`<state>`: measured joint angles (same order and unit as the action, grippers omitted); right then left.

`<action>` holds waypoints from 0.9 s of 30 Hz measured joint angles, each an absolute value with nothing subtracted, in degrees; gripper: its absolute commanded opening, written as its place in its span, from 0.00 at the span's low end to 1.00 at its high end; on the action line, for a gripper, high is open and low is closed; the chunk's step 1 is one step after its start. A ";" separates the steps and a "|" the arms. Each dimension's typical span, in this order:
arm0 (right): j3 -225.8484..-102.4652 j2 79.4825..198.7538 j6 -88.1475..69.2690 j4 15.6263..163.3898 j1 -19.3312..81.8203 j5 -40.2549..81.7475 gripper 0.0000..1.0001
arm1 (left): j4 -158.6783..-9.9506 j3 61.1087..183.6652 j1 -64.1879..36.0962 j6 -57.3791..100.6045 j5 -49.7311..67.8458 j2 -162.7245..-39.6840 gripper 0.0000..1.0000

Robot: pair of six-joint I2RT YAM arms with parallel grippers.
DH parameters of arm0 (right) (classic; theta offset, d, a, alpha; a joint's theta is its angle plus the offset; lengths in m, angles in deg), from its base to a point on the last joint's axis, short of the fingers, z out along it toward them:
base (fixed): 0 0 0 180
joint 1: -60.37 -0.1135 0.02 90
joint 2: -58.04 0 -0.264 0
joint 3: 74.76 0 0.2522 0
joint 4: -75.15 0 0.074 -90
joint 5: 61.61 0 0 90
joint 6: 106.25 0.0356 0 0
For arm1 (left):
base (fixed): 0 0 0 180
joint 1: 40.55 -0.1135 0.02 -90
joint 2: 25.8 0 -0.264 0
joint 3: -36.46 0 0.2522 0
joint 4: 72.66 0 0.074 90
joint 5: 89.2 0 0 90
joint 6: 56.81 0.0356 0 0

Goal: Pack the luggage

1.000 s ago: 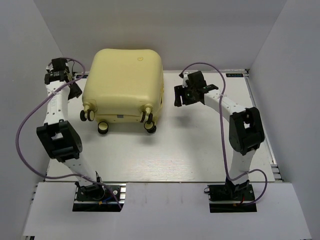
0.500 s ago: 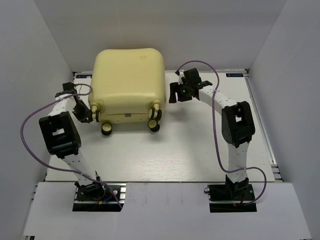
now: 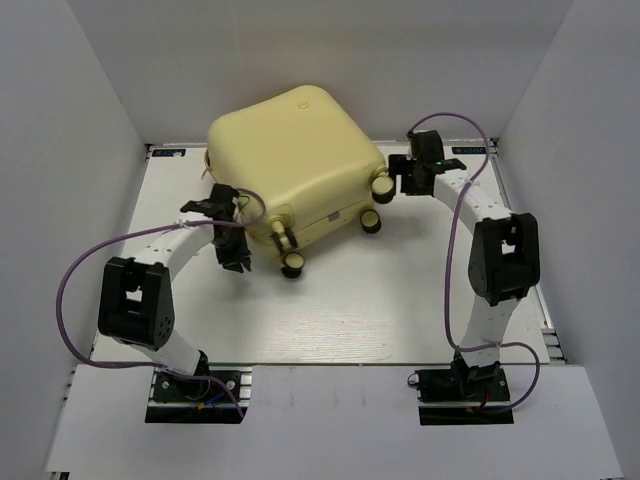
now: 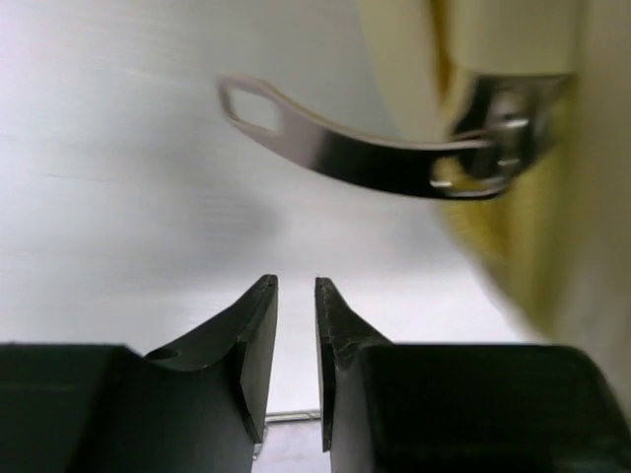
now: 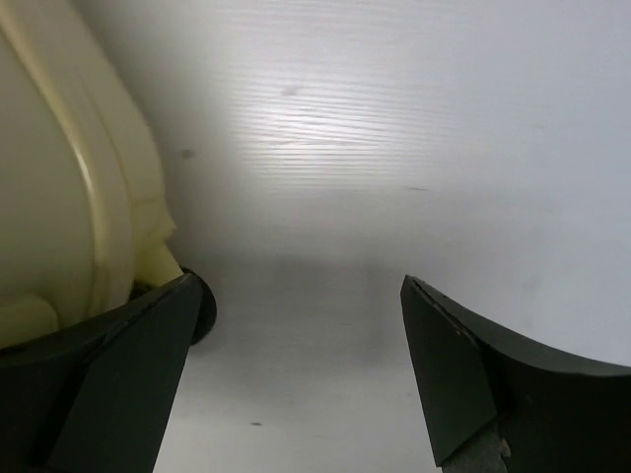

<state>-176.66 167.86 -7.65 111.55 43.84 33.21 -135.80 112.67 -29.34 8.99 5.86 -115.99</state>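
Item: closed luggage (image 3: 295,165), angled on surface (image 3: 400,300). My left fingers (image 4: 256,340) narrowly parted, empty, near its zipper pull (image 4: 345,153); my right fingers (image 5: 458,374) spread wide beside it.

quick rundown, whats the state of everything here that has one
luggage: closed, lying on its broad side, askew on the table
metal zipper pull: sticking out from the shell, free, not gripped
left end effector: nearly closed, narrow gap, empty, short of the pull
right end effector: wide open, empty, beside the luggage
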 measured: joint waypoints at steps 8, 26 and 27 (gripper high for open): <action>-177.60 166.00 -6.69 115.46 54.44 54.58 0.90 | -136.57 113.11 -8.51 11.19 15.67 -116.08 0.34; -169.95 145.76 -9.12 126.89 58.02 49.47 0.90 | -131.21 128.35 -39.11 14.25 7.36 -115.20 0.79; -169.67 145.72 -9.16 127.06 57.93 49.56 0.90 | -130.41 131.51 -40.88 13.90 8.50 -118.83 0.76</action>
